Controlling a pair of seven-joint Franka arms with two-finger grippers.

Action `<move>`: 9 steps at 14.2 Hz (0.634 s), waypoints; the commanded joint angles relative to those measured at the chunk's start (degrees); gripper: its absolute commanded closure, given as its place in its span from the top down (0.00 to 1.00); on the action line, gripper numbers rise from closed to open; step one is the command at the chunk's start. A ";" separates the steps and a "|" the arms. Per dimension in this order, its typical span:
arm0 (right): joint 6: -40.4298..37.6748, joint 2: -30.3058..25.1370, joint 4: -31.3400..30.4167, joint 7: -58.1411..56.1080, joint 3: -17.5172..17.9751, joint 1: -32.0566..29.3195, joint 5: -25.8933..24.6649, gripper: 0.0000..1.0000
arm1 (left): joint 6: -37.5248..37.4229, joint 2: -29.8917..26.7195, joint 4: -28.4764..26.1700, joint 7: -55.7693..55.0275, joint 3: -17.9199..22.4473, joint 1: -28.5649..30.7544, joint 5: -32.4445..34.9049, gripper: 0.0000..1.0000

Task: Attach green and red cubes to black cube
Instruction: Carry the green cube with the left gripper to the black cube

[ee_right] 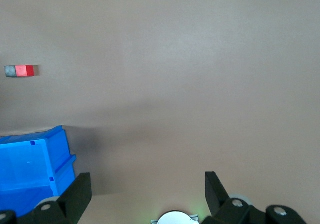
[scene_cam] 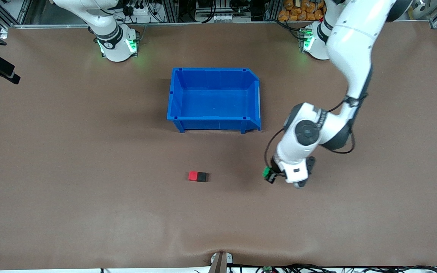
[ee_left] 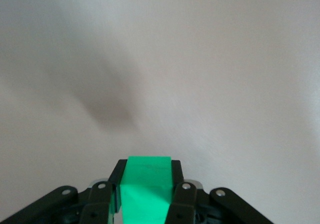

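The red cube (scene_cam: 193, 175) and the black cube (scene_cam: 201, 176) lie joined side by side on the brown table, nearer the front camera than the blue bin. They also show small in the right wrist view, the red cube (ee_right: 25, 70) beside the black cube (ee_right: 10, 71). My left gripper (scene_cam: 269, 176) is shut on the green cube (scene_cam: 266, 173) and holds it above the table toward the left arm's end from the pair. In the left wrist view the green cube (ee_left: 146, 184) sits between the fingers. My right gripper (ee_right: 147, 186) is open and empty, up by its base, at the left edge of the front view.
An empty blue bin (scene_cam: 214, 99) stands in the middle of the table, farther from the front camera than the cubes; its corner shows in the right wrist view (ee_right: 35, 164). The right arm's base (scene_cam: 116, 41) and left arm's base (scene_cam: 315, 41) stand at the table's edge.
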 commanded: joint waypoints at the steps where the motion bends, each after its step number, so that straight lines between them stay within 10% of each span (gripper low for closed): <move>1: -1.35 0.98 2.17 -0.80 0.18 -0.65 -0.77 1.00 | -1.53 7.49 10.93 -12.97 0.97 -4.04 0.41 0.00; 9: -1.62 0.98 2.08 -8.53 -0.35 -0.91 -0.50 1.00 | 2.68 14.71 18.77 -28.64 1.94 -8.80 0.15 0.00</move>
